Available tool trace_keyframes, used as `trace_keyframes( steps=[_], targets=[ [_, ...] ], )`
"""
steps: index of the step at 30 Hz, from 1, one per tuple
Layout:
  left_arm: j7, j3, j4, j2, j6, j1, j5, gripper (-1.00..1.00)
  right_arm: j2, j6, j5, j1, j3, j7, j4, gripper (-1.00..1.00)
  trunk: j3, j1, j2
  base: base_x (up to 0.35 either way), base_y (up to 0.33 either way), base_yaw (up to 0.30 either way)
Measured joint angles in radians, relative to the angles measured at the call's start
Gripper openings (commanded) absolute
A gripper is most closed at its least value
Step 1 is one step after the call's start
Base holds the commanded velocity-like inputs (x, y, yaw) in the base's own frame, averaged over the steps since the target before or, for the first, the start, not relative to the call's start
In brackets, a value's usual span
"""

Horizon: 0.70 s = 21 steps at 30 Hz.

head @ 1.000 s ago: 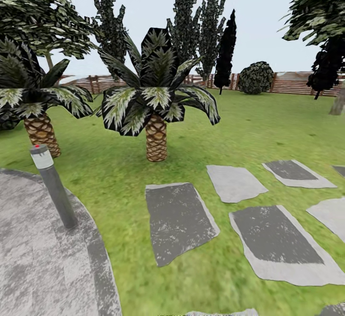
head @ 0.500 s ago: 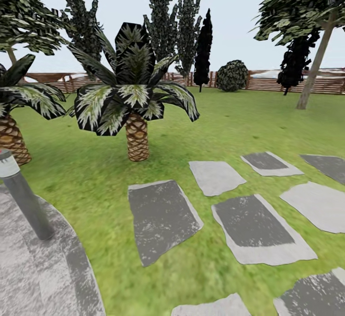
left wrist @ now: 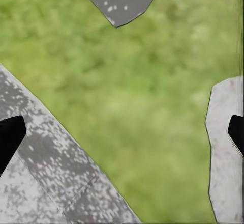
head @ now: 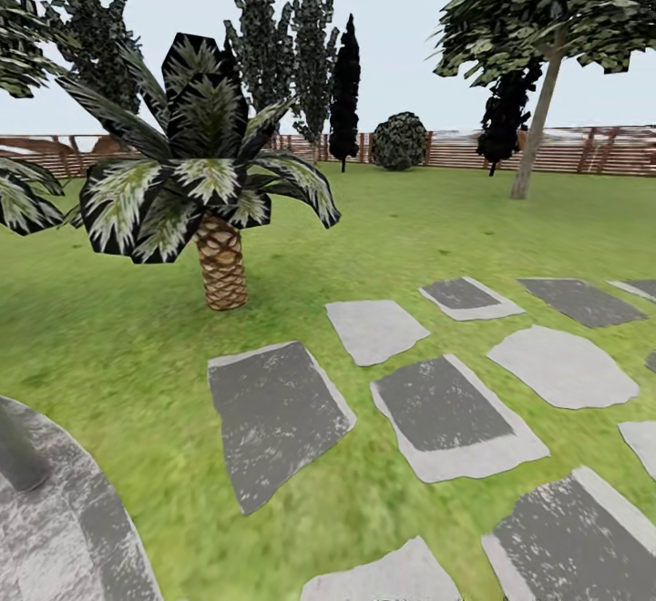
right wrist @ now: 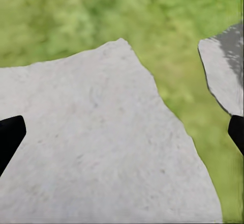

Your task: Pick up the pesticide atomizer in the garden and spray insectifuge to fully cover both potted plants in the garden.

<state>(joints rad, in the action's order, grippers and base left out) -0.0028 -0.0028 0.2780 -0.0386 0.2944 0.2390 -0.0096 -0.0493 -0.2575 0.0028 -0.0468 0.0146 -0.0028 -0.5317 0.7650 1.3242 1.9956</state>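
Scaly-trunked palm [head: 205,209] on grass, flat grey stepping stones [head: 442,405] scattered to its right, base of a grey bollard [head: 18,451] on round paving at the near left, leafy tree [head: 538,27], round bush [head: 399,140], dark cypresses [head: 344,91].

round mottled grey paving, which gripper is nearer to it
Left. The left gripper hangs over the round mottled grey paving where its edge meets the green lawn; the right gripper hangs over a pale grey flat stepping stone.
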Motion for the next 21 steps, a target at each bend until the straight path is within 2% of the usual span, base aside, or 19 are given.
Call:
trace_keyframes(
  steps=[8, 16, 21],
  targets=[
    [0.004, 0.001, 0.000, -0.002, 0.000, 0.000, 0.001, 1.00, 0.000, 0.000, 0.000, 0.000, 0.000, 0.000, 0.000, 1.00, 0.004, 0.000, 0.000, 0.170, -0.162, -0.282],
    [0.011, 0.004, 0.000, -0.007, 0.000, 0.000, 0.004, 1.00, 0.000, 0.000, 0.000, 0.000, 0.000, 0.000, 0.000, 1.00, 0.008, 0.000, 0.000, 0.243, -0.185, -0.282],
    [0.011, 0.004, 0.000, -0.007, 0.000, 0.000, 0.004, 1.00, 0.000, 0.000, 0.000, 0.000, 0.000, 0.000, 0.000, 1.00, 0.010, -0.001, 0.000, 0.304, -0.065, -0.283]
  ],
)
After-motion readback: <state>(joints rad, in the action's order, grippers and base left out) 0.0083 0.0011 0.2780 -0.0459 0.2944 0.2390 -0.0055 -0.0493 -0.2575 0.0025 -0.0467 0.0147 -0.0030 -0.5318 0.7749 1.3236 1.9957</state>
